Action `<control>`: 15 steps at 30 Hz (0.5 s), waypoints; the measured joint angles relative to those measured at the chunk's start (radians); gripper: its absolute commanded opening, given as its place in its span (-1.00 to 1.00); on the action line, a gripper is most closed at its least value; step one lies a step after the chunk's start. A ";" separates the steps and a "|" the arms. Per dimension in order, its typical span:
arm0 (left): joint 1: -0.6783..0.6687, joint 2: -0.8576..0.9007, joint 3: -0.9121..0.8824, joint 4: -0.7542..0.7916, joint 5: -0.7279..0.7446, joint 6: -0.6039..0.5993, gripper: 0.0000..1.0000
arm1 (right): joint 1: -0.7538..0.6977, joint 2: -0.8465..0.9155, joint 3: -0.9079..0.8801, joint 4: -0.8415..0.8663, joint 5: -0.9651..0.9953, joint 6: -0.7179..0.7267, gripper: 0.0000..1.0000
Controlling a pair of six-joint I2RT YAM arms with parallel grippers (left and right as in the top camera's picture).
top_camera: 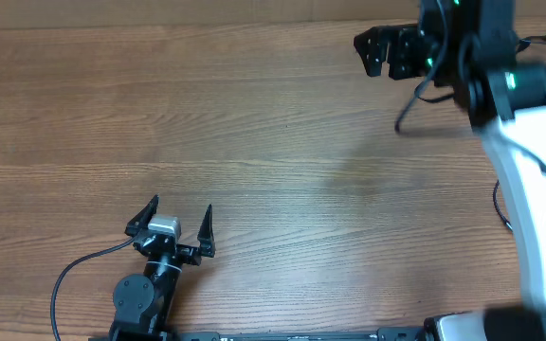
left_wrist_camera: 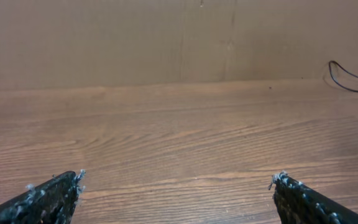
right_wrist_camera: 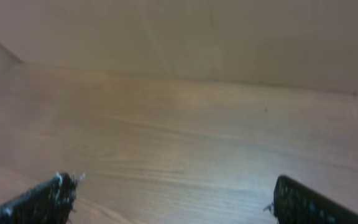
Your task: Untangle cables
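A thin black cable loop [left_wrist_camera: 348, 79] lies at the far right of the table in the left wrist view. In the overhead view, thin black cable strands [top_camera: 409, 106] show at the right edge [top_camera: 501, 206] and beside the right arm. No tangle is in plain view. My left gripper [top_camera: 179, 214] is open and empty near the front left of the table, with bare wood between its fingertips [left_wrist_camera: 179, 179]. My right gripper [top_camera: 375, 53] is open and empty at the far right, over bare wood [right_wrist_camera: 173, 183]. That view is blurred.
The wooden table [top_camera: 254, 142] spans the view, with a plain wall behind it [left_wrist_camera: 166, 37]. The left arm's own black cable [top_camera: 64, 279] curves at the front left. The white right arm [top_camera: 529, 189] stretches along the right side.
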 measured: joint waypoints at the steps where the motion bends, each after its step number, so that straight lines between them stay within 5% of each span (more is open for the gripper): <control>1: 0.000 0.000 0.000 0.000 -0.001 0.000 0.99 | 0.002 -0.047 -0.063 0.068 -0.002 0.000 1.00; 9: 0.000 0.000 0.000 0.000 -0.002 0.000 0.99 | 0.002 -0.391 -0.715 0.743 -0.005 0.000 1.00; 15: 0.000 0.000 0.000 0.000 -0.002 0.000 0.99 | 0.002 -0.636 -1.152 1.065 0.011 -0.001 1.00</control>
